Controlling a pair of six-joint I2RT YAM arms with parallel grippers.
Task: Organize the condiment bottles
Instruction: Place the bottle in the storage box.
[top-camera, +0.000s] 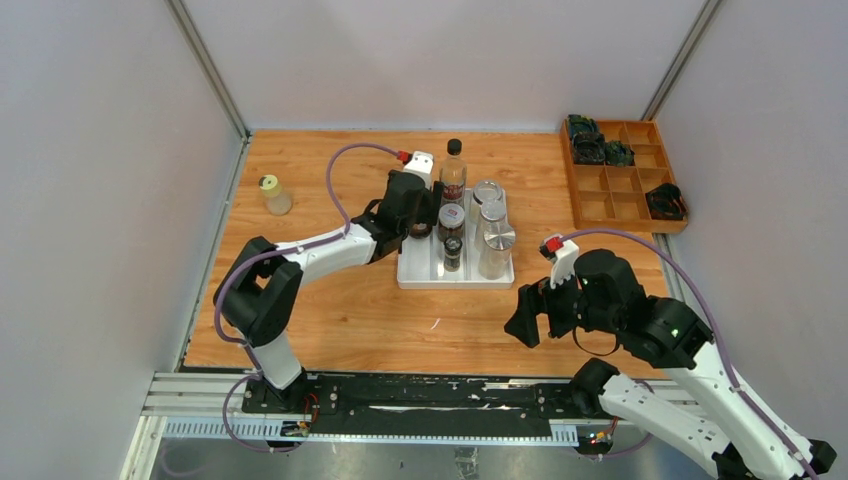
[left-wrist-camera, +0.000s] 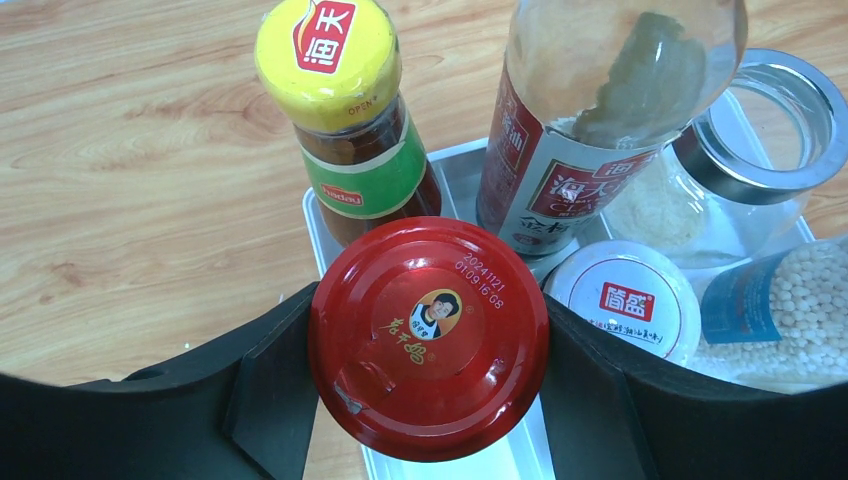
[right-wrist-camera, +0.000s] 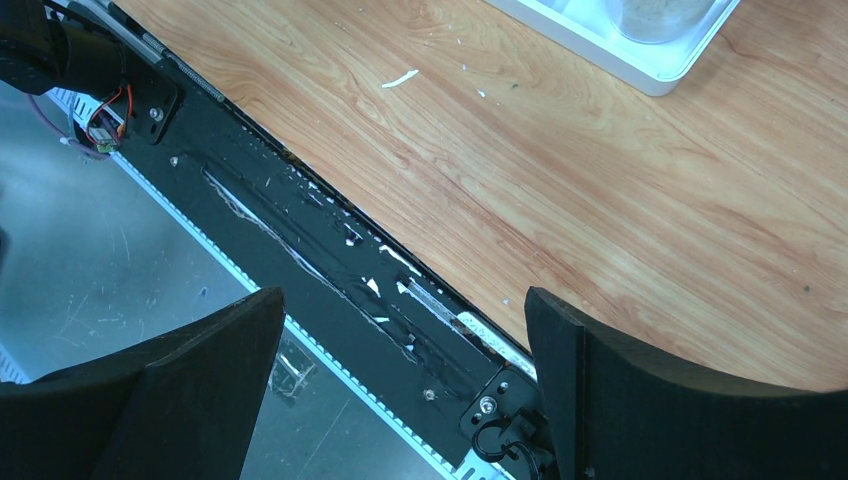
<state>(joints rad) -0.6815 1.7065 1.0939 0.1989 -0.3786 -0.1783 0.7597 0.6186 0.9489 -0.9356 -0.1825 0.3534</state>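
Your left claw (left-wrist-camera: 430, 395): its black fingers press both sides of the glossy red-lidded round jar (left-wrist-camera: 428, 330), gripping it at the left edge of the white rectangular tray (left-wrist-camera: 318, 215). The lid is smooth, printed with a small portrait, and chipped at its near side.

Crowding just beyond the jar:
- yellow-capped brown bottle with green label (left-wrist-camera: 340, 120), at the tray's far left corner; you can't tell if its base is inside
- tall bottle with red-and-white label (left-wrist-camera: 560, 170)
- flat white-lidded pot (left-wrist-camera: 625, 300)
- clear glass jar with silver rim (left-wrist-camera: 765, 130)
- jar of white pellets (left-wrist-camera: 800, 300)

The left arm stretches low from the near edge of the wooden table (top-camera: 330, 320).

A small yellow-lidded jar (top-camera: 273, 195) stands alone near the far left corner. A wooden compartment box (top-camera: 625, 185) sits at the far right corner.

Your right claw (right-wrist-camera: 400, 320): jaws wide, empty, over the table's near edge and the black rail (right-wrist-camera: 330, 250).
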